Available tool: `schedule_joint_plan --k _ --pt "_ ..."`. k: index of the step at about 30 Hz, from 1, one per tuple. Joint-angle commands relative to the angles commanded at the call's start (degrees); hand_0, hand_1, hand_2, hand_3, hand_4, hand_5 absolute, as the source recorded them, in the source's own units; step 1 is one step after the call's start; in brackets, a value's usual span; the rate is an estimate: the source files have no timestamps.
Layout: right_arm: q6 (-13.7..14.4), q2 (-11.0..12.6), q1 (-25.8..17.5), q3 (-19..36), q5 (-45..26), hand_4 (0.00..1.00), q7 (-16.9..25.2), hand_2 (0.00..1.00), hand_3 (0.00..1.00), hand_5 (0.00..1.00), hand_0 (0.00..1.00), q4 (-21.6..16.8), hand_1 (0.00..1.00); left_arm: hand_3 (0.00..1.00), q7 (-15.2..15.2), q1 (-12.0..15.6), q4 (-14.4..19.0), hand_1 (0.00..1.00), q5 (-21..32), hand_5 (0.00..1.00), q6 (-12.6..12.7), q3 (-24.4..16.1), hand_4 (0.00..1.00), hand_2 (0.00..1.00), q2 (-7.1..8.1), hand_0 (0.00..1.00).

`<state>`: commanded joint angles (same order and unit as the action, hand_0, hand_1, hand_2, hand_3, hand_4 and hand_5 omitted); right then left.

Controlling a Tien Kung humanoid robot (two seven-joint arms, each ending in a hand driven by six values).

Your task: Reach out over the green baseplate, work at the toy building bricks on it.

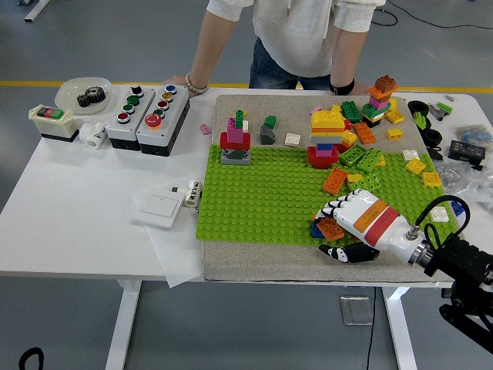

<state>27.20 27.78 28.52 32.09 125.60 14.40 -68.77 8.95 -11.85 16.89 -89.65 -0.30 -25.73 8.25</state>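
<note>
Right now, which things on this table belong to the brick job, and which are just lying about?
Job:
- green baseplate
- loose bricks
- stacked brick tower
- orange brick under the right hand

Lying about:
- button boxes
- bowl with a gear
- white switch plate
- black clutter at the right edge

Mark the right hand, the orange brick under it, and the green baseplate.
right hand (pixel 356 218), head view, back of the hand
orange brick (pixel 332 229), head view, top face
green baseplate (pixel 262 196), head view, bare studs
</note>
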Motion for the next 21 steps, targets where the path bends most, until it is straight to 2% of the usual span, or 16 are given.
schedule_joint_plan --k 10,21 --pt "-0.06 -0.19 -0.18 0.19 0.29 0.756 -0.29 0.582 0.631 0.433 0.301 -0.18 0.470 0.612 -0.05 0.04 -0.01 0.645 0.17 0.662 -0.02 0.12 0.667 0.700 0.03 0.631" --pt "-0.01 0.45 -0.50 0.75 0.76 0.750 -0.63 0.578 0.626 0.425 0.292 -2.01 0.461 0.612 -0.02 0.08 -0.08 0.644 0.13 0.662 -0.07 0.04 0.667 0.699 0.06 0.631"
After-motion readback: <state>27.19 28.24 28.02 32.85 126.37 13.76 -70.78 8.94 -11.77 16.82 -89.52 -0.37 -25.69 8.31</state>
